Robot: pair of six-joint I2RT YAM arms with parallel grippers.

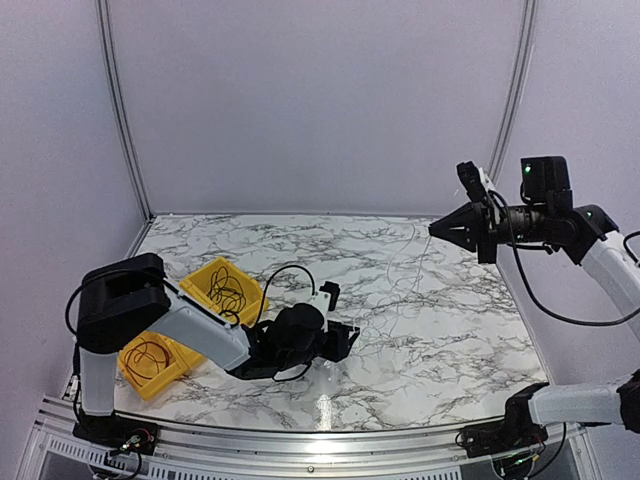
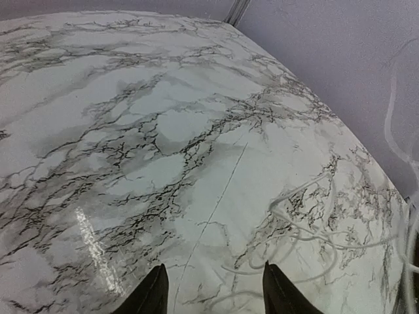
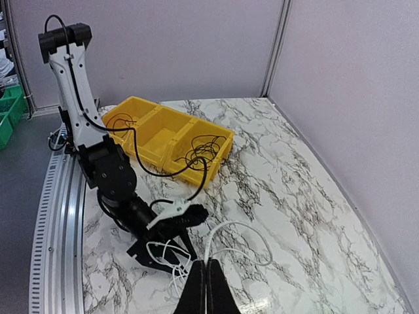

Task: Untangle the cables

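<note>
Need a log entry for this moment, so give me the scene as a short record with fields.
right hand: high above table, shut on white cable
left hand: low over table, open, beside white cable's loops
white cable: runs from right hand down to table
black and red cables: in yellow bin's two end compartments

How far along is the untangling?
Looks done: black and red cables lie in two compartments of the yellow bin. In hand: the raised right claw is shut on a white cable. Remaining: its loops lie bunched on the table by the open left claw.
</note>
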